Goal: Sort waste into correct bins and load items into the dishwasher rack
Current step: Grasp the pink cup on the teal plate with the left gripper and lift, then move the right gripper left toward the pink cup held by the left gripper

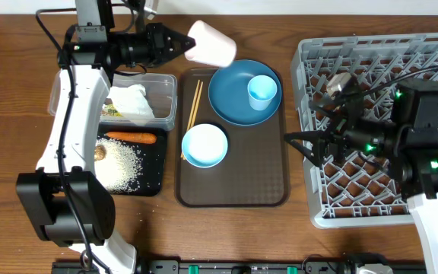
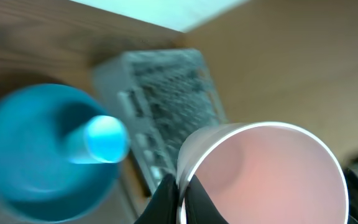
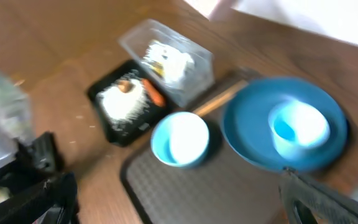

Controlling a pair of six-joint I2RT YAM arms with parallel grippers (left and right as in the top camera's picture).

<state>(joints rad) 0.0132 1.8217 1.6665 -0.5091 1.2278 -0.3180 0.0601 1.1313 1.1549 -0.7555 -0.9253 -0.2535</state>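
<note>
My left gripper (image 1: pixel 185 44) is shut on the rim of the pale pink cup (image 1: pixel 213 43), held tilted in the air behind the brown tray; one finger is inside the cup (image 2: pixel 266 174), one outside. On the tray lie the dark-blue plate (image 1: pixel 238 95) carrying the light blue cup (image 1: pixel 262 91), the light blue bowl (image 1: pixel 204 144) and the chopsticks (image 1: pixel 195 106). The clear tub (image 1: pixel 166 84) holds white tissue (image 1: pixel 131 103). Rice (image 1: pixel 120 164), a carrot (image 1: pixel 131 138) and a brown lump (image 1: pixel 99 153) lie in the black tray (image 1: pixel 154 164). My right gripper (image 1: pixel 299 144) hangs open and empty at the grey rack's (image 1: pixel 379 53) left edge.
The brown serving tray (image 1: pixel 234 190) has bare room in its front half. The right wrist view looks down on the bowl (image 3: pixel 180 138), plate (image 3: pixel 253 134) and both bins (image 3: pixel 135 46). The right arm and its cables lie over the rack.
</note>
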